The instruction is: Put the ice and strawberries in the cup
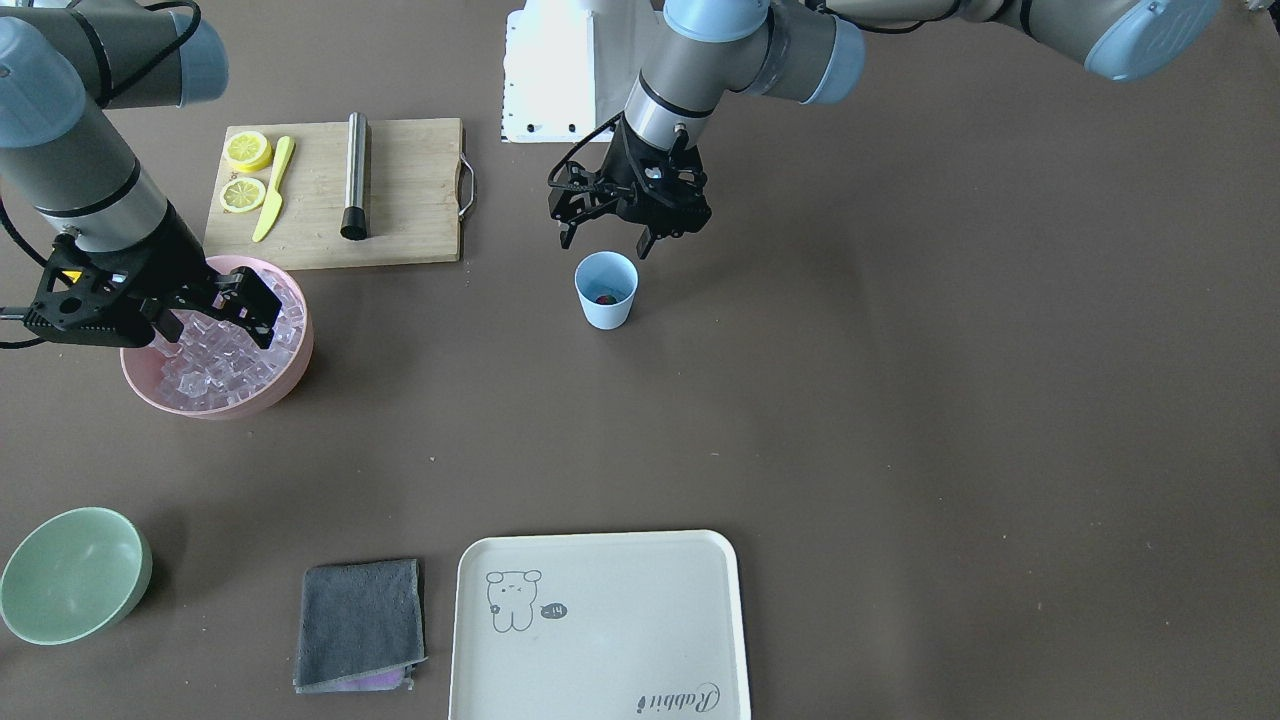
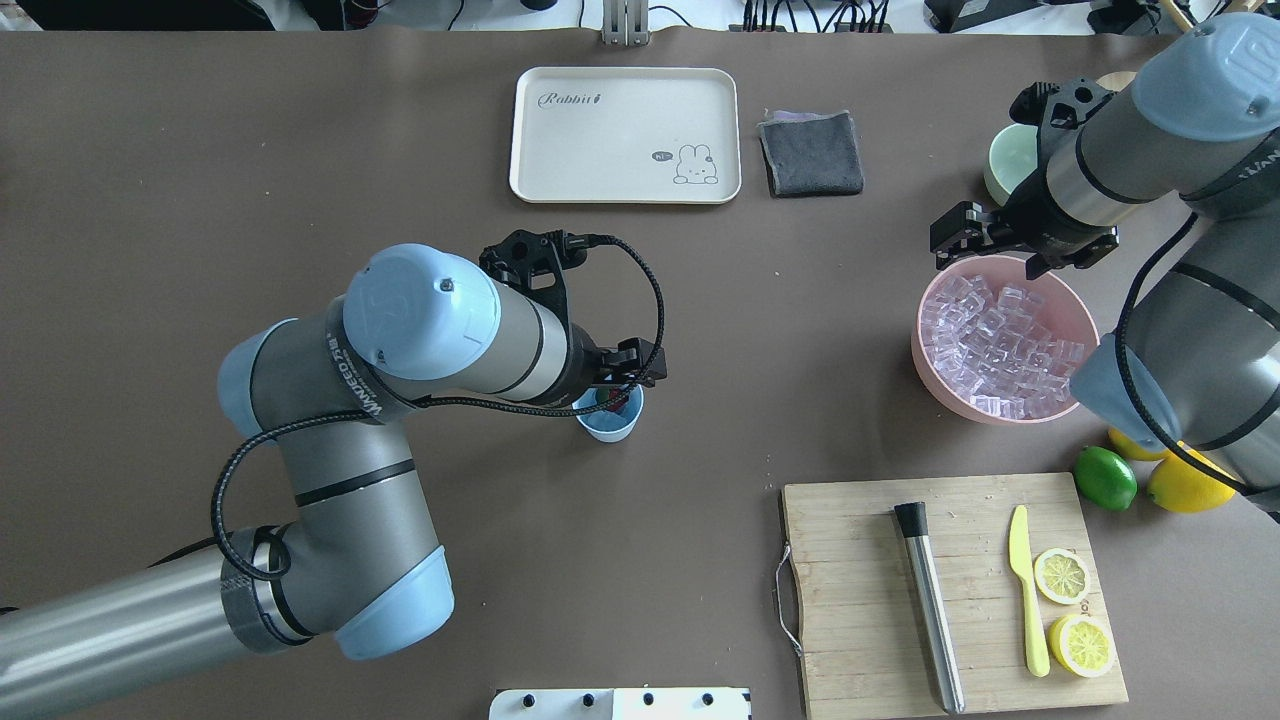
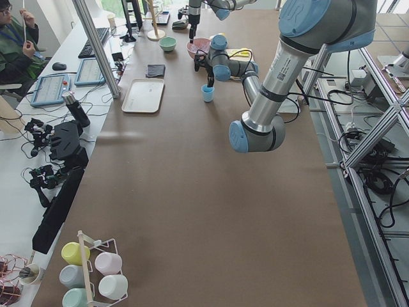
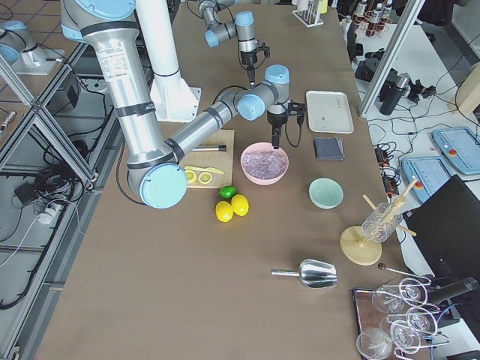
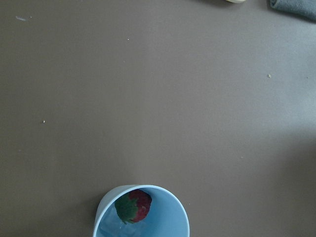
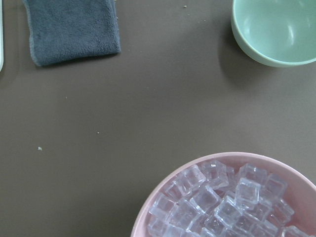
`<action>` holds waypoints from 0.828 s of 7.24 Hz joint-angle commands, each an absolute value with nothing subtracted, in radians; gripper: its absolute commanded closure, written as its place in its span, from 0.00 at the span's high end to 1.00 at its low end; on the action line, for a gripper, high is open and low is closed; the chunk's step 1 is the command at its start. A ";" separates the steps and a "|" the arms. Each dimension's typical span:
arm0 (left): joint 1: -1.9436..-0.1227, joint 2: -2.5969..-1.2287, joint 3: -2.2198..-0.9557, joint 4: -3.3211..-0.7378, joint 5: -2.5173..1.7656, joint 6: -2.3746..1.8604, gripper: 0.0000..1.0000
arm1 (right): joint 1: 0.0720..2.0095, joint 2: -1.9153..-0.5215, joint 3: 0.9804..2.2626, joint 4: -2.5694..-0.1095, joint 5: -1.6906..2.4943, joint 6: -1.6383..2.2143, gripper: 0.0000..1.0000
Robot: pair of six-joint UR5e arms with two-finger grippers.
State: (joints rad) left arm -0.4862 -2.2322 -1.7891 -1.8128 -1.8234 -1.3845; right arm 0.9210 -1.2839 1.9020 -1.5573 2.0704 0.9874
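The light blue cup [image 1: 605, 292] stands upright mid-table, with one small red strawberry [image 1: 606, 298] with a green top inside it, also clear in the left wrist view [image 5: 134, 206]. My left gripper [image 1: 605, 242] hangs just above the cup on the robot's side, open and empty. The ice [image 1: 215, 370], many clear cubes, fills the pink bowl [image 1: 292, 372]. My right gripper [image 1: 258, 310] is well above the bowl, open, with nothing seen between its fingers. The right wrist view shows the ice [image 6: 222, 202] below it.
A wooden cutting board [image 1: 400, 190] holds two lemon slices, a yellow knife and a steel muddler. A green bowl [image 1: 70, 575], a grey cloth [image 1: 358, 622] and a cream tray [image 1: 600, 625] lie on the operators' side. A lime [image 2: 1104, 478] and lemons sit by the board.
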 commanded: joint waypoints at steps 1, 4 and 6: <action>-0.604 -2.170 -1.845 -1.711 -1.841 -1.076 0.98 | 0.957 -1.292 1.895 -1.559 2.103 0.967 1.00; -0.747 -2.073 -1.821 -1.742 -1.839 -0.821 0.98 | 1.104 -1.328 1.807 -1.560 2.195 0.723 1.00; -0.831 -1.915 -1.802 -1.964 -1.838 -0.816 0.98 | 1.237 -1.368 1.715 -1.560 2.267 0.486 1.00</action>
